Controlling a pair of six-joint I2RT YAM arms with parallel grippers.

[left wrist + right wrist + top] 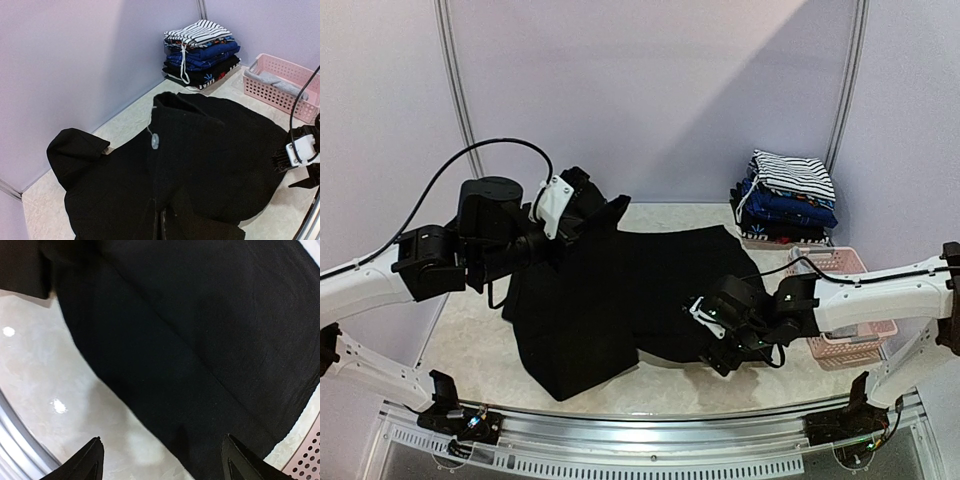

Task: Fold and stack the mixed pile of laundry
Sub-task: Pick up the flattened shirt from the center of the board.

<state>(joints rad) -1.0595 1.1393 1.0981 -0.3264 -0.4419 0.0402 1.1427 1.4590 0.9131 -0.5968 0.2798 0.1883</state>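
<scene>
Black garment (620, 300) lies spread across the middle of the desk (470, 340), one lobe reaching toward the near edge and its far-left corner drawn up off the surface.

Near right: the right claw (712, 338) hovers over the garment's near-right hem, released. In the wrist view its fingertips (92, 460) stand wide apart with nothing between them, cloth and bare desk below.

Far left: the left claw (585, 200) is clenched. Fabric rises in a ridge toward it, past a small white dot (155, 141), so it is judged to be pinching the garment's raised edge.

Far right: a folded stack (785, 200) sits in the corner against the wall, a striped garment (200, 32) on top. A pink basket (840, 300) stands just near of the stack, a grey garment (275, 80) inside it.

Handling assessment: the cloth looks soft, limp and light, large for one claw, and likely to sag and drag unless held at two points. The recommended second hold is the free near-right hem, pinched at its edge through a single layer, so the garment can be tensioned against the left hold before folding. Risk: catching two layers, or skidding the whole piece.
</scene>
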